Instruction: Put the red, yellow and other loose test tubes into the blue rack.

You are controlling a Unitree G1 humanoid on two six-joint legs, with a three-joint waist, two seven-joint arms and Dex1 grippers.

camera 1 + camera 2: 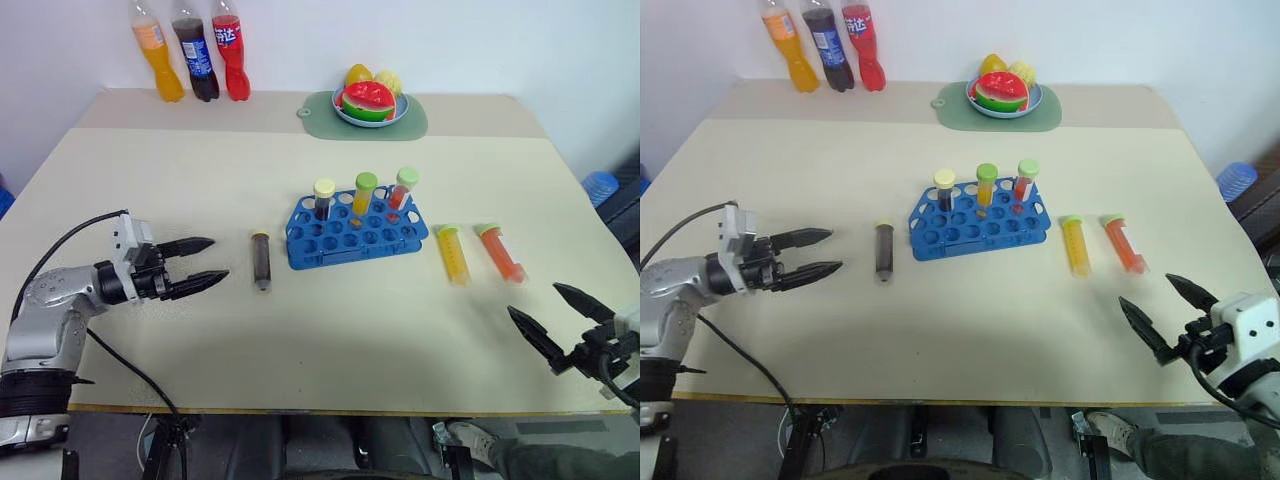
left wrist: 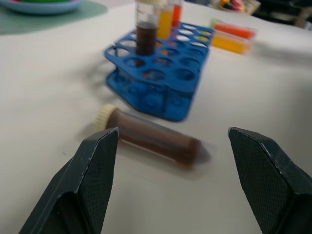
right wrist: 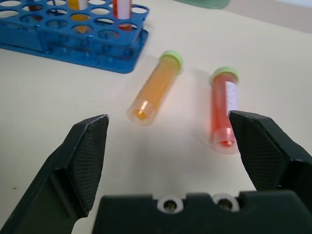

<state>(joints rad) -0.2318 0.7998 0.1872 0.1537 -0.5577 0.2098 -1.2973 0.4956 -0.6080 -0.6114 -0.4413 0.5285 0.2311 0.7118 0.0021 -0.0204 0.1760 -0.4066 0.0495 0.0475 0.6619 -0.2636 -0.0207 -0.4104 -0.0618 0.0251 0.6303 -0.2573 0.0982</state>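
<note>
silver-grey left arm (image 1: 45,320), black cable, black pointed textured fingers (image 2: 92,180)

blue rack (image 1: 356,236), brown tube (image 1: 262,262), yellow tube (image 1: 454,254), orange-red tube (image 1: 501,253)

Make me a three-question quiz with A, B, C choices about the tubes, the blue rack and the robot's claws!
1. Where does the brown-filled plastic tube lie?
A. On the robot's left of the blue plastic rack
B. Inside the rack
C. On the fruit plate

2. How many tubes stand upright in the rack?
A. One
B. Three
C. Five

3. What is the right gripper doing?
A. Holding the yellow-filled tube
B. Open and empty
C. Holding the rack

Answers:
1. A, it lies flat on the table between the left gripper and the rack.
2. B, three capped tubes rise from the back row.
3. B, its fingers are spread, short of the yellow-filled tube and the red-orange tube.
</note>
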